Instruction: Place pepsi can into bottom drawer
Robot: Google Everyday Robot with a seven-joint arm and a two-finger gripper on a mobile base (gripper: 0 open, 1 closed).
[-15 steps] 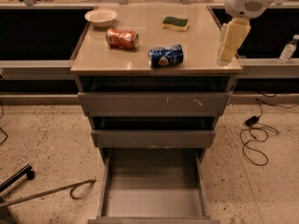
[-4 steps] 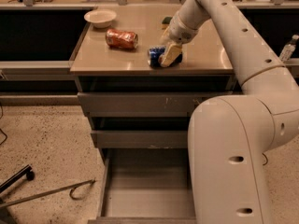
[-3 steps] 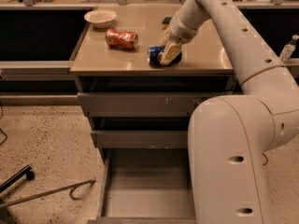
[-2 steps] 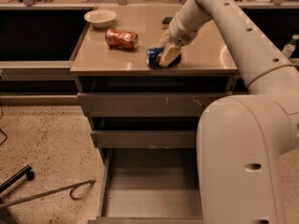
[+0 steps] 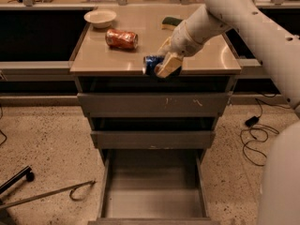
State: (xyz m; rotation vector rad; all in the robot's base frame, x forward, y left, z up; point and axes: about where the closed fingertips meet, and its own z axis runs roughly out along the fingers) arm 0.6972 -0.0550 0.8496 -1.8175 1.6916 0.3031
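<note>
The blue pepsi can [image 5: 151, 64] lies on its side in my gripper [image 5: 165, 60], at the front edge of the tan cabinet top [image 5: 112, 57]. The gripper's cream fingers [image 5: 168, 65] are shut around the can, and only its left end shows. My white arm [image 5: 225, 13] reaches in from the upper right. The bottom drawer [image 5: 152, 203] is pulled open below, showing a flat grey floor with nothing in it. It lies straight beneath the can.
An orange-red soda can [image 5: 121, 38] lies on the cabinet top, with a white bowl [image 5: 100, 18] behind it and a green sponge [image 5: 172, 22] to the right. Two shallower drawers [image 5: 152, 104] sit closed above. A metal rod [image 5: 47, 196] and cables [image 5: 255, 135] lie on the floor.
My gripper came down from the right and closed on the pepsi can. In the last second it has carried the can forward to the front edge of the top.
</note>
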